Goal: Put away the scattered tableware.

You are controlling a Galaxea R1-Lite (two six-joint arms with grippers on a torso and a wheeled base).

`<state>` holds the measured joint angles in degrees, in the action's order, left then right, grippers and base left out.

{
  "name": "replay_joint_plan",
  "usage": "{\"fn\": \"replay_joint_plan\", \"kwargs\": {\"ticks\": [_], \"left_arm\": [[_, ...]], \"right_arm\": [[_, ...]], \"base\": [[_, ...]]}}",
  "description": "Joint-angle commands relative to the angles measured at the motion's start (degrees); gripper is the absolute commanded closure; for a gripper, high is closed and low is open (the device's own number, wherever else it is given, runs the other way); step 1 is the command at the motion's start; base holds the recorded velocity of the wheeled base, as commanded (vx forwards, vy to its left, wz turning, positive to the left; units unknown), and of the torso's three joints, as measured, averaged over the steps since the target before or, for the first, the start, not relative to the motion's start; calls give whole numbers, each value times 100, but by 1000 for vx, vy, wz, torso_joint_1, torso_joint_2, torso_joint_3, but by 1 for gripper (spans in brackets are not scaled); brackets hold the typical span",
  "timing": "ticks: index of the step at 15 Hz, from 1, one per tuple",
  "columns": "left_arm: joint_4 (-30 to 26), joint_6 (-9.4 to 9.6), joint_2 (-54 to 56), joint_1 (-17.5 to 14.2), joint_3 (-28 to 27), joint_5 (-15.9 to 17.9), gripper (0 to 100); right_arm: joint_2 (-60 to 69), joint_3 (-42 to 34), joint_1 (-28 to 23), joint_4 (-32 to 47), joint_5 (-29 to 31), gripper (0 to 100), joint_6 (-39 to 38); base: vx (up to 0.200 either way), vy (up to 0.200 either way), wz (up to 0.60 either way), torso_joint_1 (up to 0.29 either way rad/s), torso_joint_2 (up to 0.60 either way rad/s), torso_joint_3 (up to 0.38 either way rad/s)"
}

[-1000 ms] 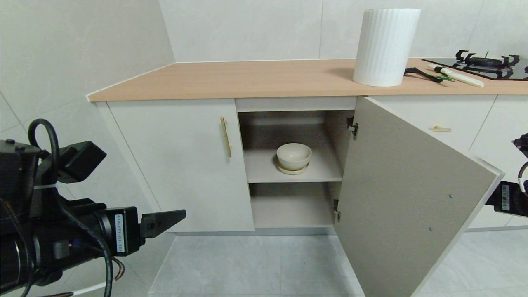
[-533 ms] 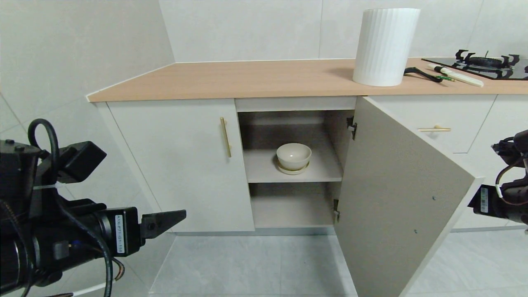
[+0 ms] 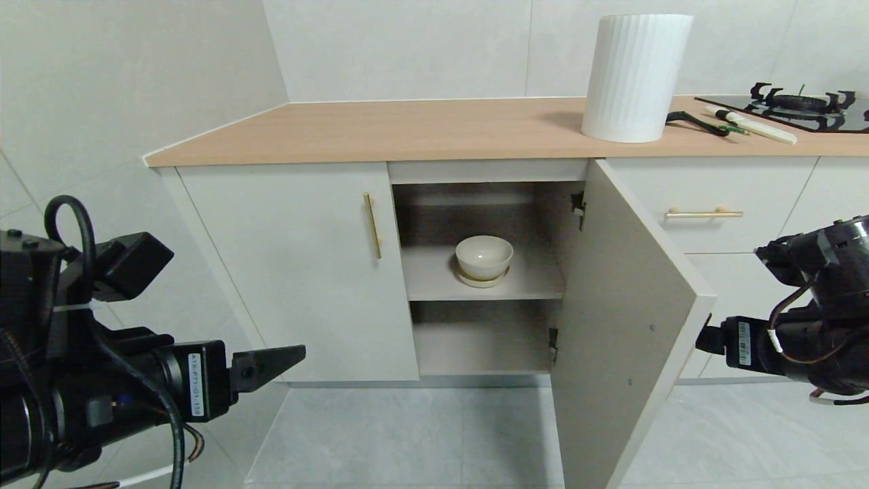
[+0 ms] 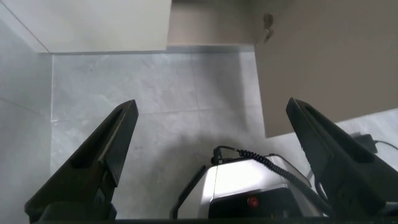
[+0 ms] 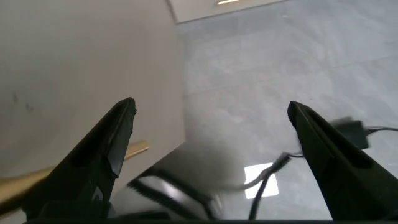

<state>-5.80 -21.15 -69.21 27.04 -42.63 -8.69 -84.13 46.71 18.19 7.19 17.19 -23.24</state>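
Note:
A cream bowl [image 3: 483, 255] sits on a small plate [image 3: 481, 279] on the middle shelf of the open cabinet [image 3: 434, 278]. The cabinet's door [image 3: 624, 326] stands half open, swung out to the right. My right gripper [image 3: 703, 337] is against the door's outer side near its free edge, partly hidden by it. In the right wrist view this gripper [image 5: 211, 106] is open, with the door's face [image 5: 81, 62] and its gold handle [image 5: 137, 149] beside it. My left gripper [image 3: 285, 356] hangs low at the left, open [image 4: 212, 109] over the floor, holding nothing.
A tall white ribbed container [image 3: 635, 78] stands on the wooden countertop [image 3: 407, 129]. Black-handled and white-handled utensils [image 3: 736, 124] lie beside a gas hob [image 3: 801, 105]. The left door [image 3: 292, 272] is closed. Grey tiled floor [image 3: 407, 435] lies in front.
The cabinet door has swung inward toward closing, and my right arm has moved left along with it. The left arm, bowl and plate have stayed put.

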Motion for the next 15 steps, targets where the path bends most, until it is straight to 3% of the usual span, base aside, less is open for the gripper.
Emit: {"fn": "replay_joint_plan", "kwargs": {"ticks": [1,7,11,15], "left_arm": [[0,-3,-23,-6,0,-1,0],[194,-12,65,-6,-26,-19,0],[229,-3,65,-6,-17,-27,0],[229,6,56,-6,-17,-54,0]], "right_arm": [[-104,13,378,-78,-5,0,-129],[-912,400,985,-579,-471,0,47],[-1563,1279,1002,-570,-1086,0,408],[-2275,2096,1187,-543,-1156,0,575]], "base": [[0,0,0,0,0,0],[0,0,0,0,0,0],[0,0,0,0,0,0],[0,0,0,0,0,0]]}}
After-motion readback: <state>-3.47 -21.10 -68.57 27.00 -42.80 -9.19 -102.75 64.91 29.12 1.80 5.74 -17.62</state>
